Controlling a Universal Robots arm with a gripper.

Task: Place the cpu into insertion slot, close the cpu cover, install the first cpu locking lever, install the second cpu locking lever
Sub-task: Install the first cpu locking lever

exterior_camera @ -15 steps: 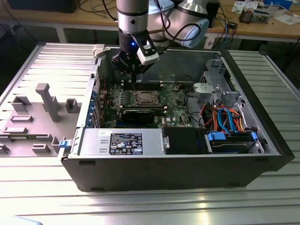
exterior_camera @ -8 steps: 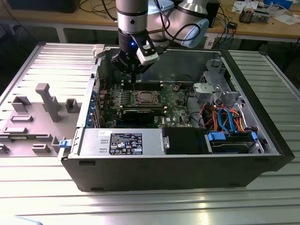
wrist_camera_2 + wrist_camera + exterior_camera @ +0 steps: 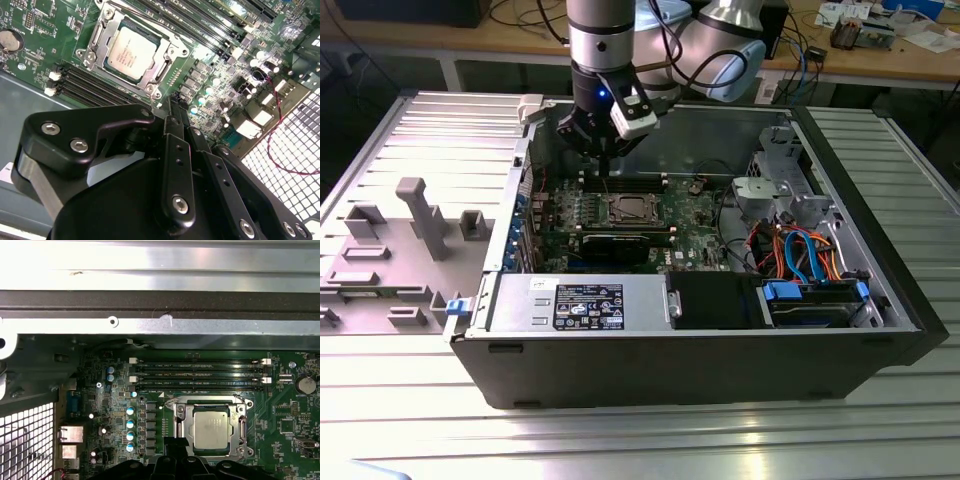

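Two steps seemingly done: small silver-topped square cpu (image 3: pixel 131 52) seated in shiny-rimmed insertion slot (image 3: pixel 150 89), thin silver cpu cover (image 3: pixel 102 37) down. Black gripper (image 3: pixel 172 107) hovering at its far side, jaws pressed together, empty. Locking stage, likely: calls for fine tip placement.

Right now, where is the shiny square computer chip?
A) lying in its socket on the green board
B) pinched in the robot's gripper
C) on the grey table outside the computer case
A: the cpu lies flat within the cpu cover's window on the green motherboard, apart from the gripper.
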